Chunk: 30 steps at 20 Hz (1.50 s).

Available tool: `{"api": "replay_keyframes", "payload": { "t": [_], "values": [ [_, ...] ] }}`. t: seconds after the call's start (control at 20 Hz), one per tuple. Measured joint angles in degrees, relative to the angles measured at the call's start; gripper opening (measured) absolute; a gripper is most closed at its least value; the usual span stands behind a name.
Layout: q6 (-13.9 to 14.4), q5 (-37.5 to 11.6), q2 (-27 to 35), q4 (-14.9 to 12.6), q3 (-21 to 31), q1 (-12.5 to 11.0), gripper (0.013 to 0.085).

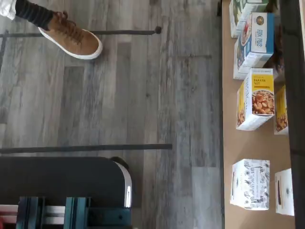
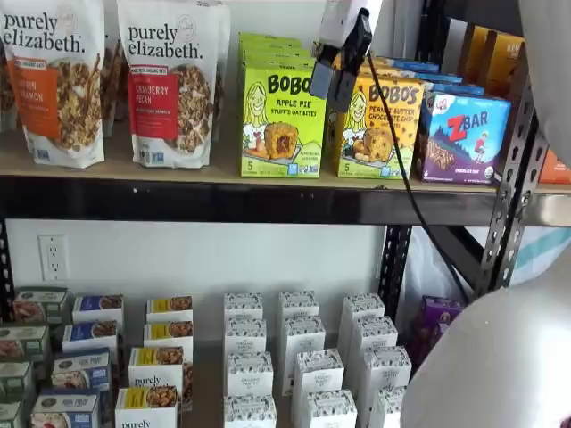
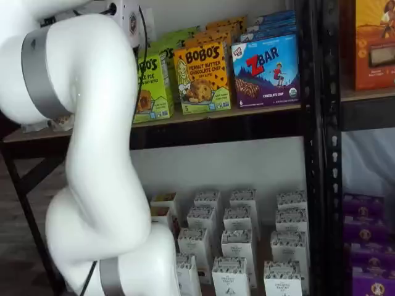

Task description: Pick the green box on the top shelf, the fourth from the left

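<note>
The green box [image 2: 281, 120], a lime Bobo's Apple Pie box, stands at the front of a row on the top shelf [image 2: 223, 198], between a granola bag and the yellow-orange Bobo's box. In a shelf view my white arm partly covers the green box [image 3: 154, 86] on the same shelf [image 3: 216, 125]. My gripper [image 2: 333, 87] hangs from the view's top edge in front of the green box's upper right corner, with a small gap between its black fingers and nothing in them. The wrist view shows neither the box nor the fingers.
A yellow-orange Bobo's box [image 2: 379, 125] and a blue ZBar box [image 2: 462, 134] stand to the right, and granola bags [image 2: 169, 80] to the left. White boxes [image 2: 299, 366] fill part of the lower shelf. The wrist view shows grey floor, a brown shoe [image 1: 71, 38] and the dark mount [image 1: 62, 191].
</note>
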Motion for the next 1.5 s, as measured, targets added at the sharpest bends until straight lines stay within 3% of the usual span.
{"api": "replay_keyframes", "payload": {
  "t": [0.3, 0.6, 0.85, 1.5],
  "values": [
    [0.8, -0.5, -0.8, -1.4, 0.6, 1.1, 0.0850],
    [0.9, -0.5, -1.2, -0.9, 1.0, 1.1, 0.0850],
    [0.4, -1.9, -2.3, 1.8, 2.3, 0.1, 0.0850],
    [0.4, -16.5, -8.2, 5.0, 10.7, 0.6, 0.0850]
  ]
}}
